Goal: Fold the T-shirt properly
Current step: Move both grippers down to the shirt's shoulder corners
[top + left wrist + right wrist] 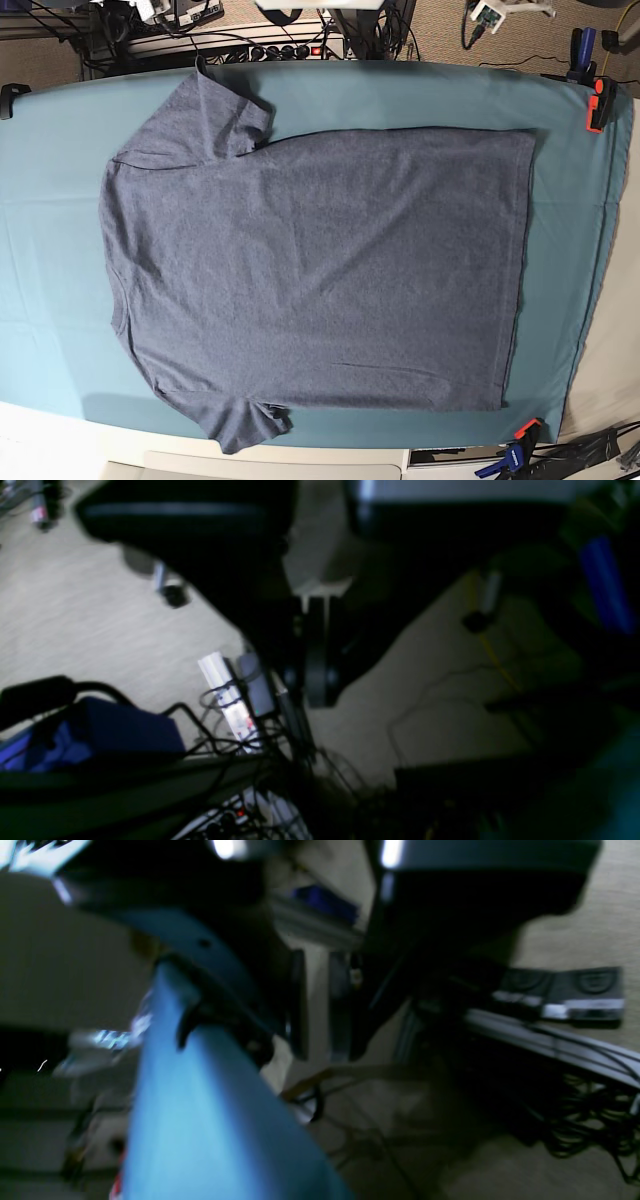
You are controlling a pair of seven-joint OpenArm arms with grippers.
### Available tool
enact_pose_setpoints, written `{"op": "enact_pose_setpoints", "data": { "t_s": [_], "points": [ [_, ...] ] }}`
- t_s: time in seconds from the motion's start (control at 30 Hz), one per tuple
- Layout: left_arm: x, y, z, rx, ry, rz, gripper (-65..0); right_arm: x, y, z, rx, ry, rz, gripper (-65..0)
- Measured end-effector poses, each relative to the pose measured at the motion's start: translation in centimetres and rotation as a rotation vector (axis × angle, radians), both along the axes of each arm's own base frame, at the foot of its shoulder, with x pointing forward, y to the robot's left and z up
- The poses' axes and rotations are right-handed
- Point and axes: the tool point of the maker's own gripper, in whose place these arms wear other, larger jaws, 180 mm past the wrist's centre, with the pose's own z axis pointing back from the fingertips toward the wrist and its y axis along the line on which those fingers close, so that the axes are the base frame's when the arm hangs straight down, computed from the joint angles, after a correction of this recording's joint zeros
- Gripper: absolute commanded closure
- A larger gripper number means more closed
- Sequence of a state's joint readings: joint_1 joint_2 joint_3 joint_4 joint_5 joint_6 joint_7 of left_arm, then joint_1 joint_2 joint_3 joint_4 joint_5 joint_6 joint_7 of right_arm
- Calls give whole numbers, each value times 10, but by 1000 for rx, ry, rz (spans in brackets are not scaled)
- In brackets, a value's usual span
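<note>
The heathered, broad-bodied shirt [330,260] lies on smooth teal cloth [50,260], sleeves rumpled; left gripper [317,700] clenched, right gripper [320,1055] slightly parted, empty.

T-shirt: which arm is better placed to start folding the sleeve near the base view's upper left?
Likely the right: that sleeve of the T-shirt lies on the right arm's side of the table.

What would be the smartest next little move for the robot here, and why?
Probably bring the right arm's fingers over the bunched sleeve at the top left of the base view, on the dark blue-grey cotton T-shirt. The shirt lies spread out on the teal cloth, and neither arm's fingers touch it.
</note>
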State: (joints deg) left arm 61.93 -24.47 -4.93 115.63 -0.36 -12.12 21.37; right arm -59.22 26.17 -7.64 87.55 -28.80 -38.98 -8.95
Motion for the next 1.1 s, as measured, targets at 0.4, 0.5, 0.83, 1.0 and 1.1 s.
{"op": "enact_pose_setpoints", "data": {
  "t_s": [0.4,0.5,0.83,1.0,1.1],
  "points": [
    [48,-3,48,98,-199,-203,0,28,18,21,-157,-29,207,-83],
    [58,-10,62,102,-252,-228,0,50,22,45,-222,-85,260,-83],
    [66,-24,82,125,-310,-353,-10,103,57,129,-366,-309,443,-83],
    [69,-33,81,125,-324,-498,-165,116,68,143,-397,-354,544,-83],
    [76,-31,83,170,-369,-580,-218,121,66,146,-407,-354,577,-81]
  ]
}}
